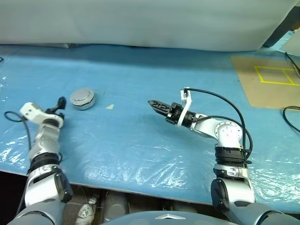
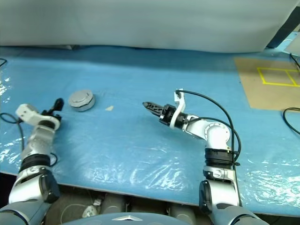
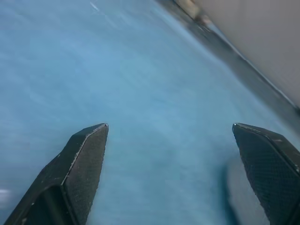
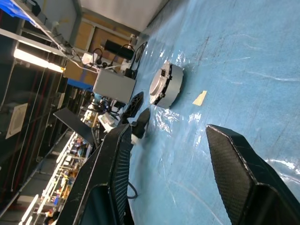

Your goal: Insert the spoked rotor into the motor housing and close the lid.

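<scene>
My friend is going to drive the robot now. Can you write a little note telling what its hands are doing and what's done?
Left gripper: fingers open, holding nothing, just left of the motor housing.
Right gripper: fingers apart, holding nothing, above the blue table cover mid-table, pointing toward the housing.
The housing sits on the cover with the lid on top. The rotor can't be seen, presumably inside.
A small tan scrap lies beside it.
Done: lid looks closed.
Left: check it sits flush, then pull both arms back.

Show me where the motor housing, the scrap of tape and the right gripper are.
motor housing [image 1: 82, 99]: left eye view, on its closed top face.
scrap of tape [image 1: 109, 106]: left eye view, its middle.
right gripper [image 1: 154, 104]: left eye view, between its fingertips.
</scene>
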`<state>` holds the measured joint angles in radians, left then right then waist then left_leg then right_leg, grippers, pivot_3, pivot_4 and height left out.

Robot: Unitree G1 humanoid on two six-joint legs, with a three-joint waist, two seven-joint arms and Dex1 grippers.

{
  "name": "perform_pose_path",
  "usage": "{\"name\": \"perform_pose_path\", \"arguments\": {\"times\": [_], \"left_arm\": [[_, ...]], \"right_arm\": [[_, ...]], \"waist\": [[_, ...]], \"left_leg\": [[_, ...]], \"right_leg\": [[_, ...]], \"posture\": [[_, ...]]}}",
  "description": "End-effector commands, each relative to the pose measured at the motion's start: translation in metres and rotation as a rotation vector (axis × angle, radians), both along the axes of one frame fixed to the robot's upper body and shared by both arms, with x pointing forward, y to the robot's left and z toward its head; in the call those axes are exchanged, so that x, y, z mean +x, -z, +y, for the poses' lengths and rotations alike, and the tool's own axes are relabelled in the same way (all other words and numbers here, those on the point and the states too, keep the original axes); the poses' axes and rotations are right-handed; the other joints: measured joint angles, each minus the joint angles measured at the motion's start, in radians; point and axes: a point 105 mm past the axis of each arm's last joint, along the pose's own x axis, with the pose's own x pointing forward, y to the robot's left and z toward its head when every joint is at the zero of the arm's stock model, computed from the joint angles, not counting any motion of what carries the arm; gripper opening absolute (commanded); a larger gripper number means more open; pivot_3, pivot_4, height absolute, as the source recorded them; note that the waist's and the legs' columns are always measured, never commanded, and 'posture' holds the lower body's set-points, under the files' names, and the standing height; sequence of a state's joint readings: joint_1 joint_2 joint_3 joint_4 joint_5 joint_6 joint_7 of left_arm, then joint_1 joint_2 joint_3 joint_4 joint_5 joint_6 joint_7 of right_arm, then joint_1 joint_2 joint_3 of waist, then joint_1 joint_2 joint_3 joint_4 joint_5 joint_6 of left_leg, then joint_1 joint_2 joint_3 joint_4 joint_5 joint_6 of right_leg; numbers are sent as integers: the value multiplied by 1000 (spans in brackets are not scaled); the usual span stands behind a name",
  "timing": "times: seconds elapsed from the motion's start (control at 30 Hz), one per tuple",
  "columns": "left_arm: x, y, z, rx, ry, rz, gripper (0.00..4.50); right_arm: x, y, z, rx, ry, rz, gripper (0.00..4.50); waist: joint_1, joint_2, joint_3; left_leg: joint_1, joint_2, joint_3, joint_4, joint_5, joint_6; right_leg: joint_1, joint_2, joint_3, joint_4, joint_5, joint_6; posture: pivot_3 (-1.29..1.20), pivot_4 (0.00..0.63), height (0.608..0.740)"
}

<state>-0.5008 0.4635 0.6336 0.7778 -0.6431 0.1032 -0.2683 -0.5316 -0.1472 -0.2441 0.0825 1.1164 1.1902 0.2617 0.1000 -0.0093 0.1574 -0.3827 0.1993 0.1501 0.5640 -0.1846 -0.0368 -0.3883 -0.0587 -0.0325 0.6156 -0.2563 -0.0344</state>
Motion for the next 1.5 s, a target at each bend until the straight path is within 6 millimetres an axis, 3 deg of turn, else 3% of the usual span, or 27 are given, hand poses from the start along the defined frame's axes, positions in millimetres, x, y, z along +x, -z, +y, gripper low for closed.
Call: {"name": "perform_pose_path", "arguments": {"times": [0.03, 0.17, 0.37, 0.5, 0.57, 0.73, 1.1, 1.5], "left_arm": [[-4, -32, 7, 43, 43, -130, 4477], [1, -66, -38, 84, 297, -248, 4477], [-3, -116, -148, 135, 792, -381, 4477], [-27, -113, -217, 262, 1154, -358, 4477], [-37, -102, -236, 312, 1270, -326, 4477], [-40, -79, -248, 355, 1355, -281, 4477], [-42, -82, -247, 382, 1356, -291, 4477], [-45, -80, -241, 386, 1293, -286, 4477]], "right_arm": [[-3, -11, -2, 0, -6, -62, 2614], [-2, -12, -12, -51, 18, -110, 2614], [4, -34, -36, -179, 126, -353, 2614], [-3, -33, -37, -380, 93, -527, 2614], [-9, -29, -34, -463, 53, -597, 2614], [-11, -21, -32, -567, 35, -671, 2614], [-4, -17, -39, -585, 66, -659, 2614], [2, -17, -25, -572, 27, -668, 2614]], "waist": [[4, 0, 0], [8, -1, 0], [2, -1, 0], [-8, 0, 0], [-11, 1, 1], [-14, 3, 2], [-12, 3, 2], [-19, 4, 2]], "left_leg": [[0, 0, 0, 0, 0, 0], [-1, 0, 0, 1, 0, 0], [-1, 0, 1, 1, 0, 0], [0, -1, 2, -1, 0, 0], [0, -2, 3, -2, 0, 0], [0, -1, 3, -2, 0, 0], [1, -1, 3, -1, 0, 0], [2, 0, 3, 1, 0, 0]], "right_leg": [[0, 0, 0, 0, 0, 0], [0, -1, -1, 0, 0, 0], [0, -1, 0, 0, 0, 0], [-1, 1, 2, 0, 0, 0], [-2, 2, 3, -1, 0, -1], [-2, 4, 3, -1, 0, -1], [-1, 2, 4, 0, 0, -1], [-1, 2, 4, 3, -1, -1]], "posture": [[0, 150, 740], [0, 150, 740], [0, 150, 740], [0, 150, 740], [0, 150, 740], [0, 150, 740], [0, 150, 740], [0, 150, 740]]}}
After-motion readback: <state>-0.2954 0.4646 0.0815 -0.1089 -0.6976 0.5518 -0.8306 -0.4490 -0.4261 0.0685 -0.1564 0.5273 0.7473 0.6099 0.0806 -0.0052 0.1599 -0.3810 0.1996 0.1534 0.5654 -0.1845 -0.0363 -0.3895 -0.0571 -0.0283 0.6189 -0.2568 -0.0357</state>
